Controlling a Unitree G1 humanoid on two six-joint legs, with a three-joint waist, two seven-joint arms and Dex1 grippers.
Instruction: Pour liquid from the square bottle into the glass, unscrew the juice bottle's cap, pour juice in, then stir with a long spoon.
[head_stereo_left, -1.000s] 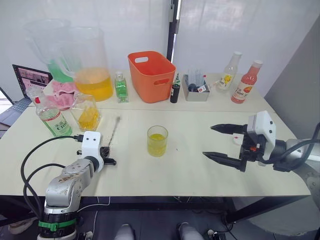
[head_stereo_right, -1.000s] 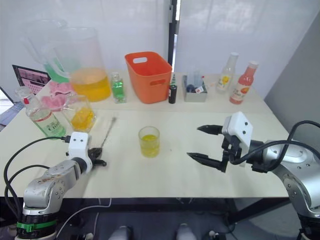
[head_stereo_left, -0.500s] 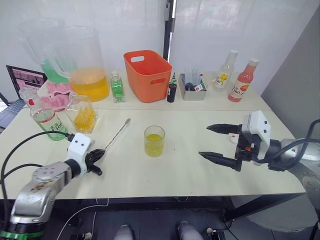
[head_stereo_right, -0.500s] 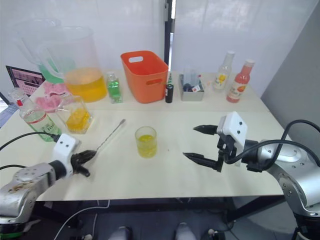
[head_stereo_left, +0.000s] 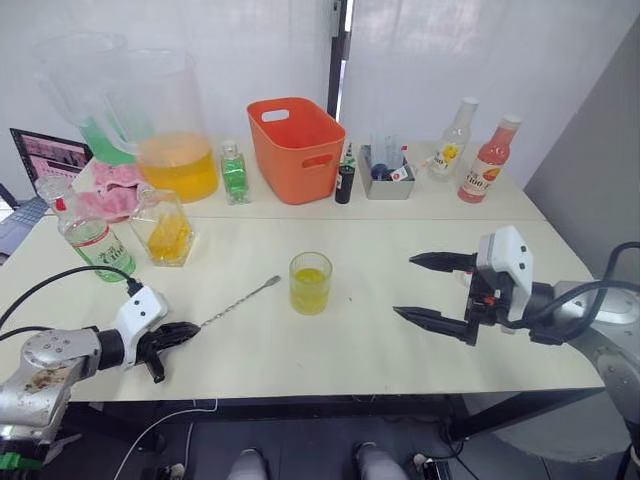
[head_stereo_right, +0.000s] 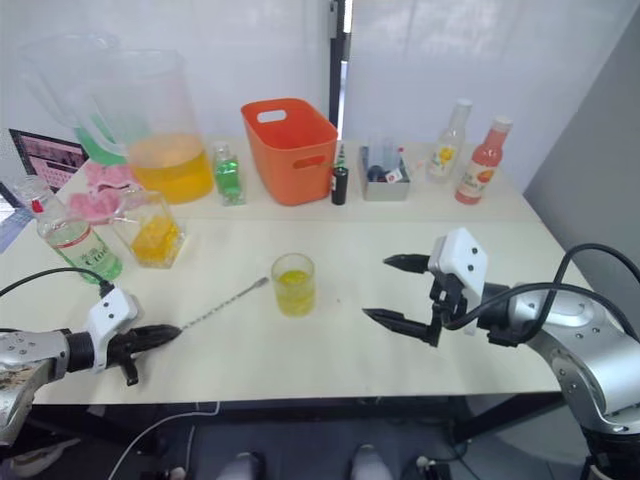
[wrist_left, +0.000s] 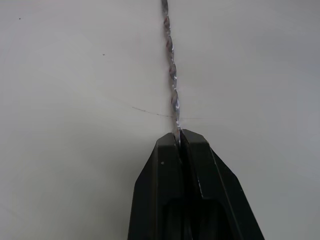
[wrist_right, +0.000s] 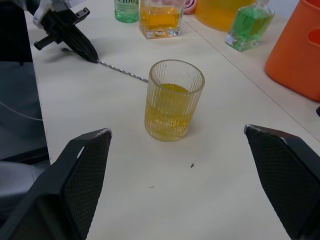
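The ribbed glass (head_stereo_left: 311, 283) holds yellow liquid at the table's middle. A long twisted spoon (head_stereo_left: 238, 303) points its bowl toward the glass, just left of it; whether it touches the table I cannot tell. My left gripper (head_stereo_left: 188, 329) is shut on the spoon's handle end (wrist_left: 171, 70), near the front left edge. To the right of the glass, about a hand's width away, my right gripper (head_stereo_left: 405, 286) stands wide open, and its fingers (wrist_right: 82, 175) frame the glass (wrist_right: 175, 100). The square bottle (head_stereo_left: 168, 228) with orange liquid and a red-capped, green-labelled juice bottle (head_stereo_left: 90, 237) stand at the left.
At the back stand an orange basket (head_stereo_left: 298, 148), a large jug of orange liquid (head_stereo_left: 175, 130), a small green bottle (head_stereo_left: 235, 175), a grey tray of small items (head_stereo_left: 388, 177) and two more bottles (head_stereo_left: 488, 160). A laptop (head_stereo_left: 40, 160) sits far left.
My left gripper has drawn back toward the front left edge with the spoon. The spoon has swung from pointing away to pointing right at the glass. The right gripper has barely moved.
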